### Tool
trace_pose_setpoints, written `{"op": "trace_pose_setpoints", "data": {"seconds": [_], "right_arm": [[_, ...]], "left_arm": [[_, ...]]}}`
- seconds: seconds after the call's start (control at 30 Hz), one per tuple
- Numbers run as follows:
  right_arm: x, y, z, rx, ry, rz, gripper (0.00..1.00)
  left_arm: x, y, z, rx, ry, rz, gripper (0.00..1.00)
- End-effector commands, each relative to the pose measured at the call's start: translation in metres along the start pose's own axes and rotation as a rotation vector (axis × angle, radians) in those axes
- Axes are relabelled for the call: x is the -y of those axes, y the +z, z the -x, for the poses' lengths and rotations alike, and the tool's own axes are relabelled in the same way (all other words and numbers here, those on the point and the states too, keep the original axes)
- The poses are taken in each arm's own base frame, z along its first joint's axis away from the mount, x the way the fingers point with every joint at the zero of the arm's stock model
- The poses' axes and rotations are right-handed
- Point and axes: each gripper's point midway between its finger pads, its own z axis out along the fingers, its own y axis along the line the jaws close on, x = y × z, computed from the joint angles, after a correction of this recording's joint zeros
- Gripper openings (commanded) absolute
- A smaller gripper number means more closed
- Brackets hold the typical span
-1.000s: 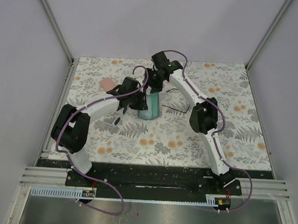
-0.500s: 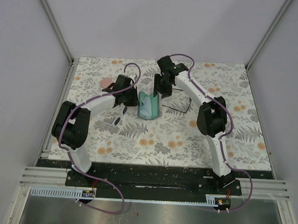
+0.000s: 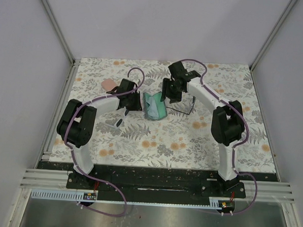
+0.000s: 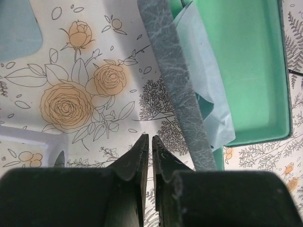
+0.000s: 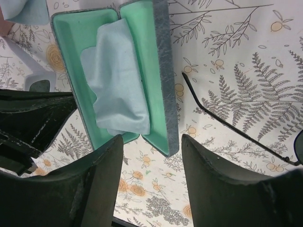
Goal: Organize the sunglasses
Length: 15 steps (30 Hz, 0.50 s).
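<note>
While I watched from the overhead camera, the left arm [image 3: 98, 108] ran up from its base, bent sharply at the elbow and stretched rightward and low over the flowered surface [image 3: 190, 146]. Its left hand [image 4: 148, 142] stopped just left of the open case [image 5: 161, 66]. The two fingers were clenched together with only a thin slit between them, and they gripped nothing. Their tips hung over bare surface beside the case's grey outer wall.

The right arm [image 3: 208, 98] rose from its base, folded at the elbow and reached back toward the middle, with its wrist tipped downward. The right hand [image 5: 151, 142] hung released over the right edge of the case. Its fingers stood wide apart and nothing was between them except the case rim below.

The case lay opened flat with its green lining up. Its long axis ran roughly from near to far, and a pale blue cloth [image 5: 118, 80] was crumpled inside it.

The black sunglasses [image 5: 239, 131] lay on the surface just right of the case, apart from it. Their thin frame ran roughly left to right, and one side arm turned away toward the far edge. The whitish sunglasses [image 3: 114, 122] lay on the surface left of the case, close beside the left forearm. They were too small for me to tell which way they pointed.

A pink case [image 3: 110, 85] sat farther back on the left. A second light blue cloth [image 4: 16, 28] lay loose on the surface ahead of the left hand.
</note>
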Motion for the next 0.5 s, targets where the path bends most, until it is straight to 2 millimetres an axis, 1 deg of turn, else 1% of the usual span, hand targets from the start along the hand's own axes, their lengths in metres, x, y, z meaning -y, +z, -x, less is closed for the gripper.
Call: {"op": "trace_pose_setpoints", "data": {"seconds": [0.0,0.07,0.17,0.23,0.33,0.47], "right_arm": [[-0.018,-0.016,0.021,0.079,-0.019,0.134,0.61],[-0.018,-0.008,0.022,0.083,-0.024,0.138,0.61],[-0.008,0.0,0.025,0.085,-0.031,0.1,0.62],[-0.004,0.0,0.026,0.089,-0.032,0.094,0.63],[-0.005,0.005,0.029,0.08,-0.039,0.127,0.62],[-0.006,0.015,0.025,0.046,-0.035,0.156,0.59]], "left_arm": [[0.006,0.008,0.004,0.023,0.008,-0.044,0.11],[0.007,0.011,0.003,0.017,0.002,-0.053,0.11],[0.008,0.009,0.005,0.018,0.002,-0.055,0.1],[0.006,0.001,0.009,0.046,0.008,-0.034,0.1],[0.005,-0.012,0.017,0.082,0.011,-0.018,0.12],[0.01,-0.027,0.029,0.121,0.009,-0.014,0.18]]}}
